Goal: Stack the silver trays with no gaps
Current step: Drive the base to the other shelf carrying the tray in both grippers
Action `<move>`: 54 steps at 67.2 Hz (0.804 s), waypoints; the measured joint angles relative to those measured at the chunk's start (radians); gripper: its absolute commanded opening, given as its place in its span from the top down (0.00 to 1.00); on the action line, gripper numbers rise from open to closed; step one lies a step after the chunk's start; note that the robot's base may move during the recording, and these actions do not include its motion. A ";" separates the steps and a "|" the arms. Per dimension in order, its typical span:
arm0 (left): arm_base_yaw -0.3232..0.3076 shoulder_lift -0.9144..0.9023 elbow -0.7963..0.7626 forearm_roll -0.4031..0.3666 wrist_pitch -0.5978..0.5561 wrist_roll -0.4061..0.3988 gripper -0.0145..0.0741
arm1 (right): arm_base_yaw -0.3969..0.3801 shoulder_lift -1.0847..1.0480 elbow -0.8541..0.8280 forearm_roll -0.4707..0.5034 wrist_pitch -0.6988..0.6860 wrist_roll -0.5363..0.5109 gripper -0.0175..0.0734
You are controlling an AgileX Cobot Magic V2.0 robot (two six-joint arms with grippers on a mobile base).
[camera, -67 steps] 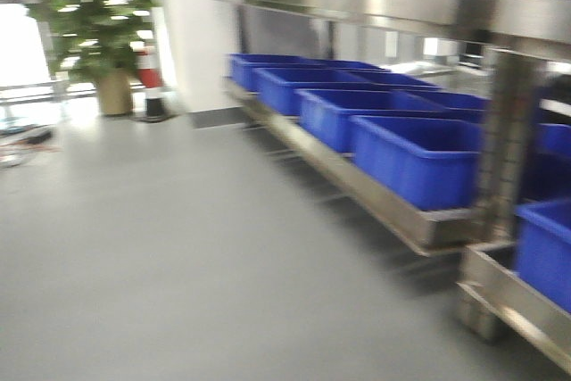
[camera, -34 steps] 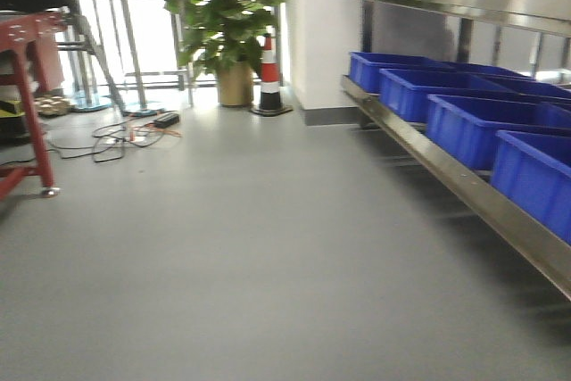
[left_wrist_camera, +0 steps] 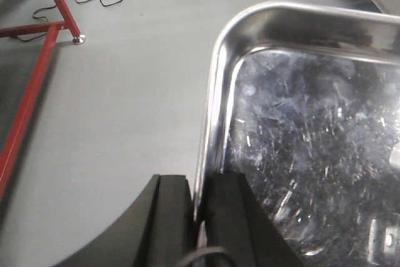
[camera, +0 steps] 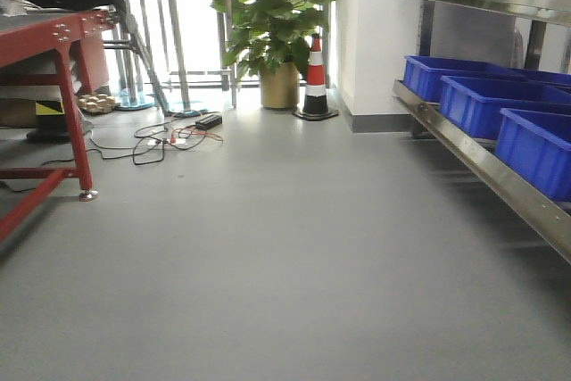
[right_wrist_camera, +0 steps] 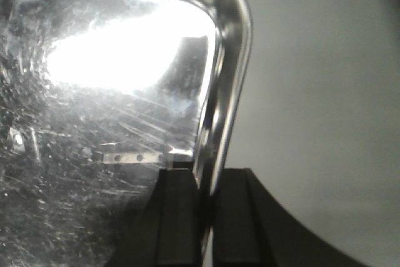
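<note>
Bins (camera: pixel 535 153) slid rightward; left gripper (left_wrist_camera: pixel 199 186) and right gripper (right_wrist_camera: pixel 205 179) clamp the scratched, shiny silver tray (left_wrist_camera: pixel 312 154).

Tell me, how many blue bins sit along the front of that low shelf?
3 blue bins: the farthest one, the middle one, and the nearest, cut off by the picture's right edge. More may be hidden behind them or beyond that edge.
</note>
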 measured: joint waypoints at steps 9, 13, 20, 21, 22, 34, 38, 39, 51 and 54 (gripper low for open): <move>0.000 0.000 0.000 0.000 0.000 0.000 0.86 | 0.000 0.000 0.000 0.000 0.000 0.000 0.82; 0.000 0.000 0.000 0.000 0.000 0.000 0.86 | 0.000 0.000 0.000 0.000 0.000 0.000 0.82; 0.000 0.000 0.000 0.000 0.000 0.000 0.86 | 0.000 0.000 0.000 0.000 0.000 0.000 0.82; 0.000 0.000 0.000 0.000 0.000 0.000 0.86 | 0.000 0.000 0.000 0.000 0.000 0.000 0.82; 0.000 0.000 0.000 0.000 0.000 0.000 0.86 | 0.000 0.000 0.000 0.000 0.000 0.000 0.82; 0.000 0.000 0.000 0.000 0.000 0.000 0.86 | 0.000 0.000 0.000 0.000 0.000 0.000 0.82; 0.000 0.000 0.000 0.000 0.000 0.000 0.86 | 0.000 0.000 0.000 0.000 0.000 0.000 0.82; 0.000 0.000 0.000 0.000 0.000 0.000 0.86 | 0.000 0.000 0.000 0.000 0.000 0.000 0.82; 0.000 0.000 0.000 0.001 0.000 0.000 0.86 | 0.000 0.000 0.000 0.000 0.000 0.000 0.82; 0.000 0.000 0.000 0.001 0.000 0.000 0.86 | 0.000 0.000 0.000 0.000 0.000 0.000 0.82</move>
